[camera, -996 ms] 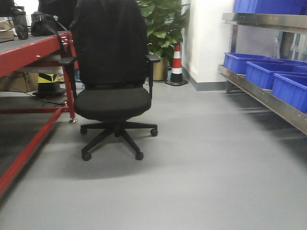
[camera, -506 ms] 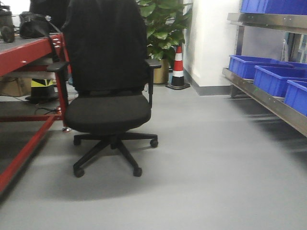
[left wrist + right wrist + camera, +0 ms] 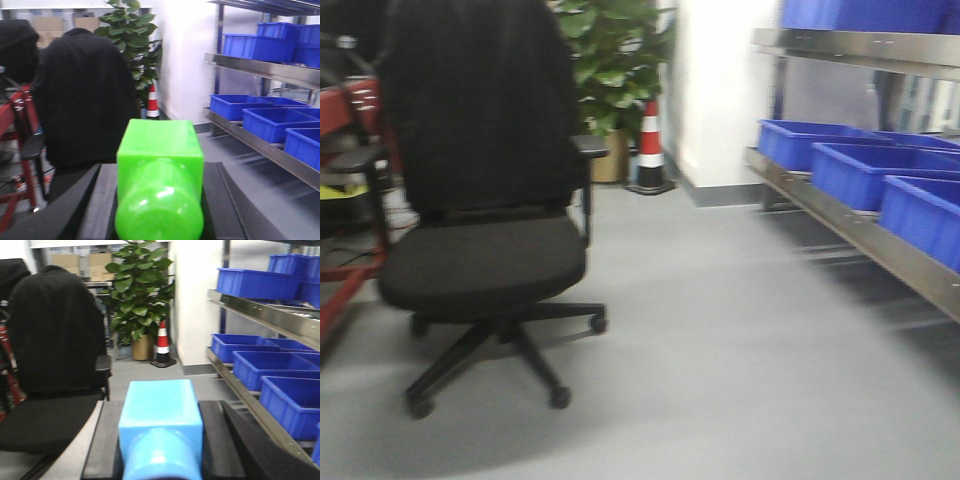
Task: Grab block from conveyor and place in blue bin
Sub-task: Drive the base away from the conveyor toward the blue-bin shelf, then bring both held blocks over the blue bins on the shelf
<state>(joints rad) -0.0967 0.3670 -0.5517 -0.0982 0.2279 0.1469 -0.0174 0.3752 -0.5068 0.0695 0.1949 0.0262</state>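
Plainly, left tool [image 3: 160,170] grips green block [image 3: 160,147]; right tool [image 3: 160,409] grips cyan block [image 3: 160,432].

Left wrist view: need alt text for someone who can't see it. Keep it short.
A bright green block fills the foreground, held between the two black fingers of the left gripper. Behind it stand a black office chair, a potted plant and a red-white cone; blue bins line metal shelves on the right.
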